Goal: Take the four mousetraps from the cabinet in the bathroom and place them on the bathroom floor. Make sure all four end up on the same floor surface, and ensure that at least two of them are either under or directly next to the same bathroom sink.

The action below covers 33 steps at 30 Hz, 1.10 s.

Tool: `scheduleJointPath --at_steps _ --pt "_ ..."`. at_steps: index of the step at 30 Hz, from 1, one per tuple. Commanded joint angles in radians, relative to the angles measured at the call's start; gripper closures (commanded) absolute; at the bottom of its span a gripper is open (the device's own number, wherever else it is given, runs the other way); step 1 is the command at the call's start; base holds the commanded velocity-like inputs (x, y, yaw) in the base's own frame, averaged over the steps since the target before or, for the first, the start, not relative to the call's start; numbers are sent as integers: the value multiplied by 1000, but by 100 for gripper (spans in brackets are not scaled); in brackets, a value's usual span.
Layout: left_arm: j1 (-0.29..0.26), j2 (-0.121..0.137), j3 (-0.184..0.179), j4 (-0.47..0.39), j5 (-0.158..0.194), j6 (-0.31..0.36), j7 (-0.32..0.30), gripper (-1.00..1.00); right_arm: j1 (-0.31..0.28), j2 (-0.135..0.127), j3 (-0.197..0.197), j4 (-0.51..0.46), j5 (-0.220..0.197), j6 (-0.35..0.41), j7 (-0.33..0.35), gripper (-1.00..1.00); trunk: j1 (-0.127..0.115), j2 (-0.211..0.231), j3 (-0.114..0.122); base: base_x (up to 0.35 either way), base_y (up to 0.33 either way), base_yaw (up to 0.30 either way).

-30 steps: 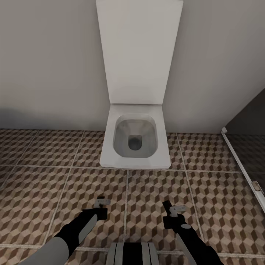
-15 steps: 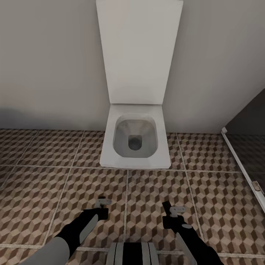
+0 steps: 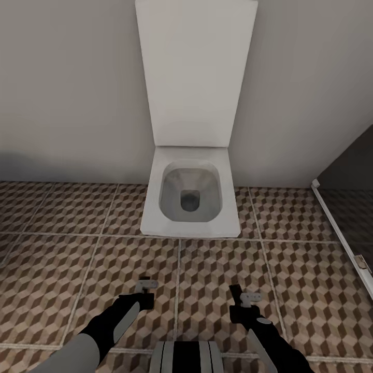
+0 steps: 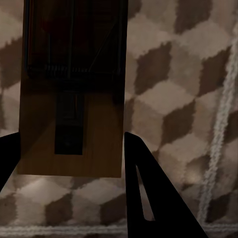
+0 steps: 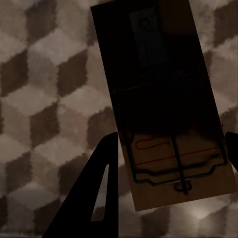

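Almost nothing has shifted over the last second: the left arm has edged toward the middle and the right arm has sunk a touch in the head view, and the camera, the white square-bowled toilet [image 3: 190,192] with its raised lid and the pale wall have held as they were.

I have a load in each hand. The left gripper [image 3: 145,284] has its dark fingers [image 4: 148,193] clenched on the sides of a flat brown wooden mousetrap with dark metal spring and bar [image 4: 72,89], seen in the left wrist view above the brown-and-beige cube-patterned tiled floor [image 3: 67,269]. The right gripper [image 3: 250,296] likewise grips a second brown wooden mousetrap with a wire frame [image 5: 168,114], its fingers [image 5: 96,198] pressed to the board's edges.

My worry is placement. I am parked facing the toilet, and from here I cannot see where the sink stands, so dropping both boards on these tiles would probably leave them away from it and fail the under-or-beside condition. To my right a dark shower floor behind a white-framed glass edge [image 3: 339,235] begins; a trap let go while I swing that way could land on the wrong surface. Each board is pinched only by its thin edges, so I judge a jolt while driving could twist one loose. How high the boards hang above the tiles I cannot tell, and a release from too high might flip one.
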Motion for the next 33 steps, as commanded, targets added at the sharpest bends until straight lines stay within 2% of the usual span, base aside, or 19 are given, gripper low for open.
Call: scheduleJointPath --at_steps 1,13,20,33 --pt "-1 1 -6 -2 6 4 10 100 -4 -2 6 1 -12 2 -9 100 0 0 -1 0 0 0" --pt "-1 1 -12 0 6 4 9 100 -57 -2 7 38 -18 -35 -11 100 0 0 -1 0 0 0" --pt "-1 1 -12 1 6 3 9 100 -98 -2 7 104 -17 -39 -12 100 0 0 -1 0 0 0" --pt "-1 1 -11 -2 6 3 9 100 -104 0 8 146 -18 -41 -11 100 0 0 -1 0 0 0"
